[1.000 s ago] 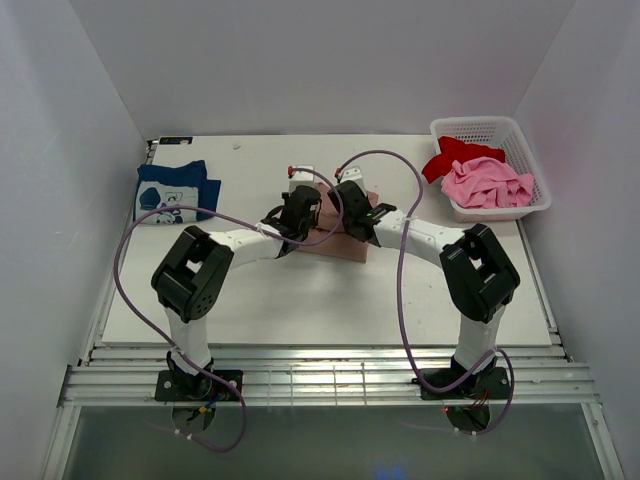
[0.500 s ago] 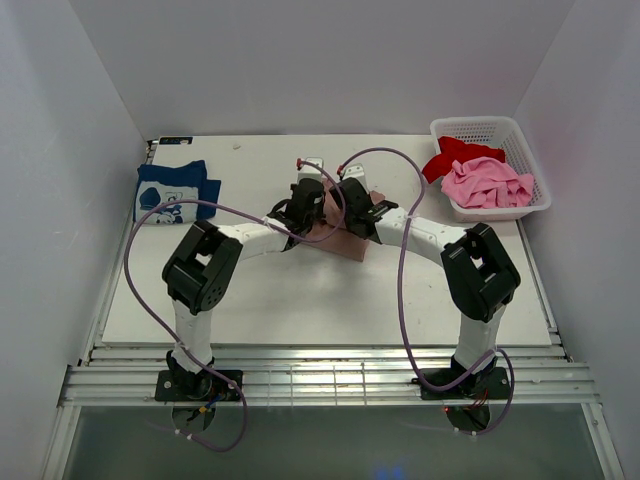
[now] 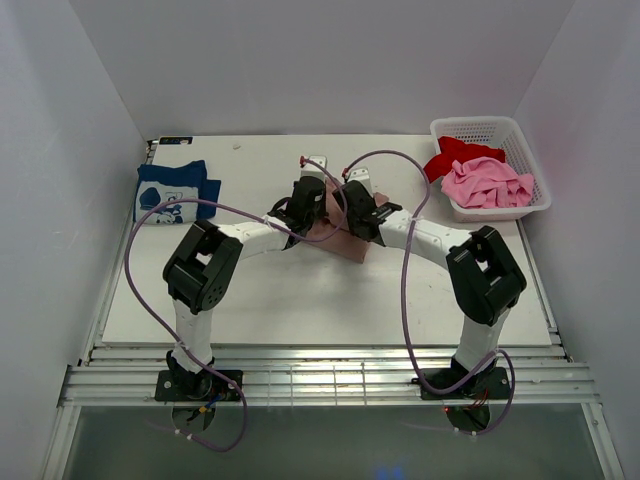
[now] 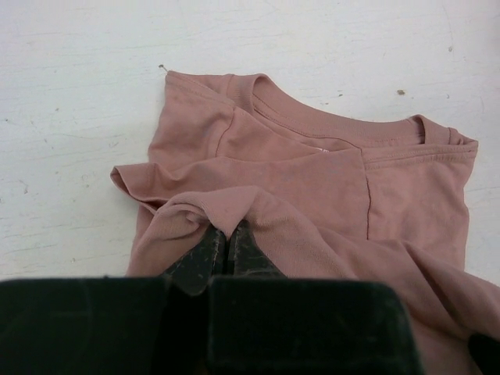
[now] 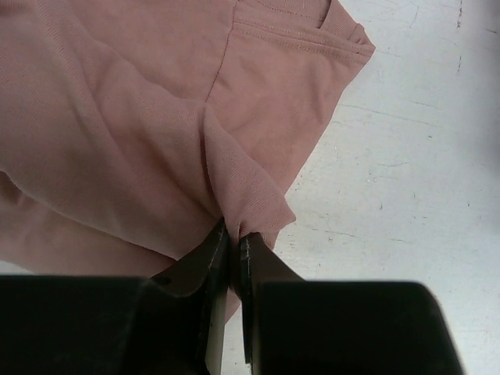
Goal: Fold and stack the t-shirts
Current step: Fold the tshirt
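Observation:
A dusty pink-tan t-shirt lies half folded at the middle of the table, mostly hidden under both wrists in the top view. In the left wrist view the t-shirt shows its collar at the far side, and my left gripper is shut on a pinched fold of its cloth. My right gripper is shut on a fold at the edge of the same t-shirt, close to bare table. From above, the left gripper and right gripper stand close together over the shirt.
A folded navy t-shirt with a white print lies at the far left of the table. A white basket at the far right holds a red t-shirt and a bright pink one. Purple cables loop over both arms.
The left gripper has moved slightly toward the far side of the table and closer to the right gripper, carrying the pinched cloth over the shirt. Both stay shut.

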Controlling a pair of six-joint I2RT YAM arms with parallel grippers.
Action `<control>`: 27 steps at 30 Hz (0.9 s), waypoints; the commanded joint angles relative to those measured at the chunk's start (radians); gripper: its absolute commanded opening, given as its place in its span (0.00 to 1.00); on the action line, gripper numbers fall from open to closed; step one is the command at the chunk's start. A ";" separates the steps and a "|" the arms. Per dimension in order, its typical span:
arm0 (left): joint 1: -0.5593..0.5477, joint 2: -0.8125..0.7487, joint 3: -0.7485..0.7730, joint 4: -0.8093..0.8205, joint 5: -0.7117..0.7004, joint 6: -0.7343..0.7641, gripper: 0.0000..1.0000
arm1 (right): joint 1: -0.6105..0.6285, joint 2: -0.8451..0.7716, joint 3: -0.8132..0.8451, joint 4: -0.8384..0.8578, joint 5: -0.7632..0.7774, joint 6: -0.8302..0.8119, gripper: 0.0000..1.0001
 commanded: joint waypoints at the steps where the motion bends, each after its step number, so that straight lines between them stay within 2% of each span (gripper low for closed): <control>1: 0.004 -0.007 0.035 0.016 0.016 0.000 0.00 | 0.010 -0.079 -0.021 -0.004 0.024 0.027 0.08; 27: 0.004 0.004 0.062 0.041 0.055 0.017 0.00 | 0.033 -0.201 -0.103 -0.061 0.077 0.077 0.08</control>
